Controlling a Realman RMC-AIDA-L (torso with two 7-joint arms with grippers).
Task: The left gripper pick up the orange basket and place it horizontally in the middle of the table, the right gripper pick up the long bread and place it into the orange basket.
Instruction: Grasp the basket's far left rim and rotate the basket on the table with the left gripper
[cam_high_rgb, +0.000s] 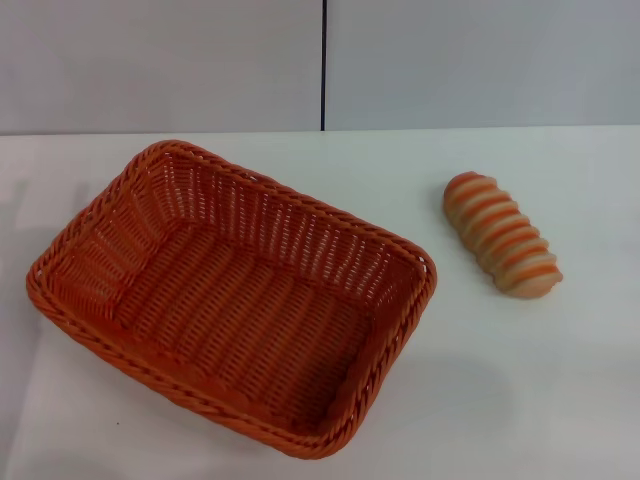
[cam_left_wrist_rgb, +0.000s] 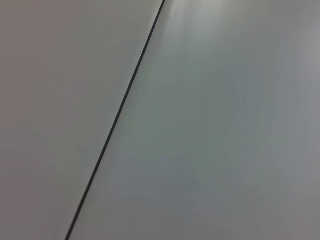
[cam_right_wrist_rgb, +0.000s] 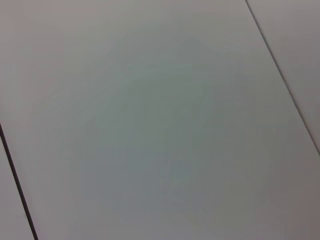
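Neither tool shows in any view, so whether their fingers are spread or pressed together cannot be told. Both wrist views show only pale grey wall panels (cam_left_wrist_rgb: 225, 125) split by thin dark seams (cam_left_wrist_rgb: 120, 110).

On the white counter (cam_high_rgb: 500, 400), seen from the head, the basket (cam_high_rgb: 232, 298) sits left of centre. It lies at a slant, one corner toward the far left and its long sides running down toward the near right. It is upright with its open side up, and its woven floor holds nothing. The braided rim (cam_high_rgb: 300, 205) is whole all the way round.

The bread (cam_high_rgb: 501, 235) lies on the counter to the right of the basket, near it but apart, ridged side up. It is also slanted, its far end toward the wall and its near end pointing right.

Behind the counter stands the panelled wall, with one dark vertical seam above the basket's far side.
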